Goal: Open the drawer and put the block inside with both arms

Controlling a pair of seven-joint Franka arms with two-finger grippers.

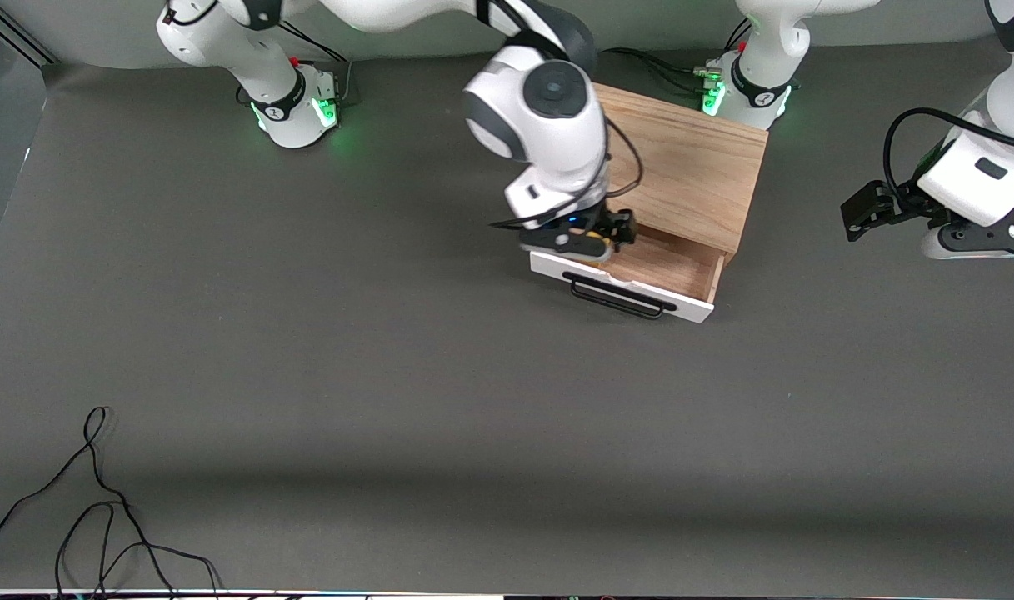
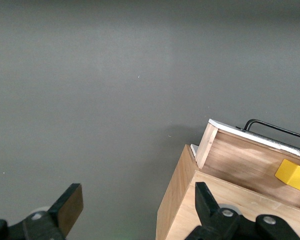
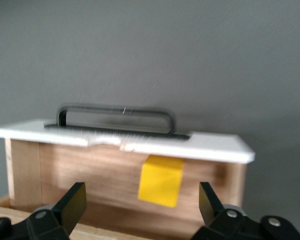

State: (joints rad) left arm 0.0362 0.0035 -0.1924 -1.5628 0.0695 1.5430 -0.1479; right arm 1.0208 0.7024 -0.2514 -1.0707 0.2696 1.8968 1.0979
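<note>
I see the block (image 3: 161, 180) lying inside the pulled-out drawer (image 1: 681, 268), against its white front panel and toward the right arm's end of the table. The drawer sticks out of the wooden box (image 1: 690, 167) on the side nearer the front camera, black handle (image 1: 616, 297) outward. My right gripper (image 1: 594, 242) hangs over the drawer with its fingers (image 3: 70, 205) spread and empty. My left gripper (image 1: 869, 210) waits spread over the table (image 1: 307, 350) near the box.
</note>
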